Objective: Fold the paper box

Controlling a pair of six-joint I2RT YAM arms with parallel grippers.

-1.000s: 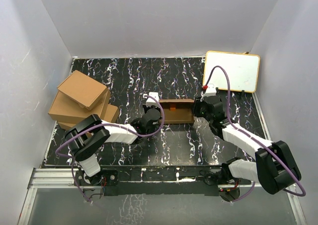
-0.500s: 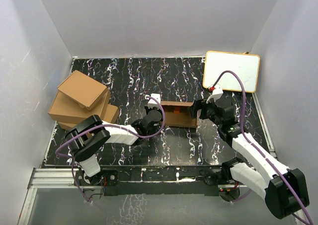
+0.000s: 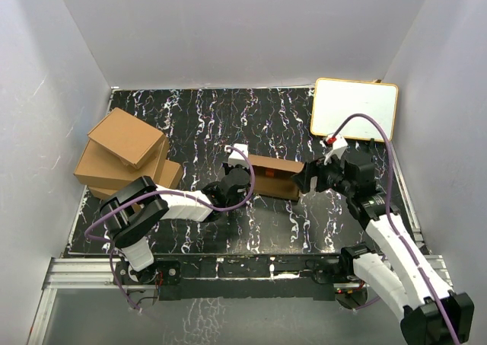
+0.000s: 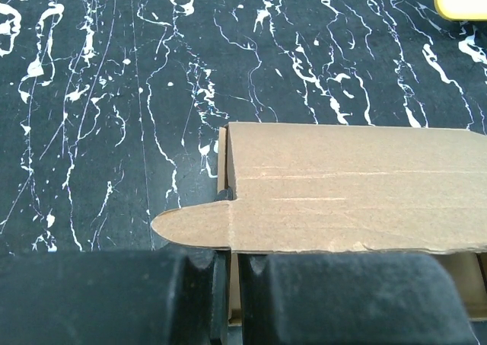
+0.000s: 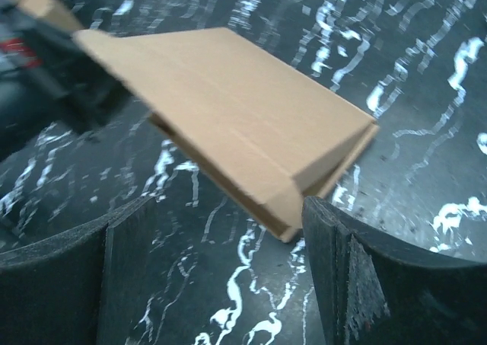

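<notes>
Right arm swung outward since earlier frame; right tool (image 3: 307,176) now off end of plain brown corrugated-cardboard mailer box (image 3: 274,176), box skewed slightly. Box lies mid black white-veined marble-look counter (image 3: 190,116), between both tools. Left tool (image 4: 232,263) almost closed, nipping thin cardboard wall at box's left end. Right tool spread wide, holding nothing, box corner just ahead of its fingers. Risks, judged:
- one-end pinch lets box pivot or slide under right-tool push
- rounded tuck flap (image 4: 190,227) sits outside, may crease
- lid may spring up

L pincer (image 4: 228,299) tight on paper box (image 4: 350,189) edge, by rounded tab (image 4: 186,227).
</notes>
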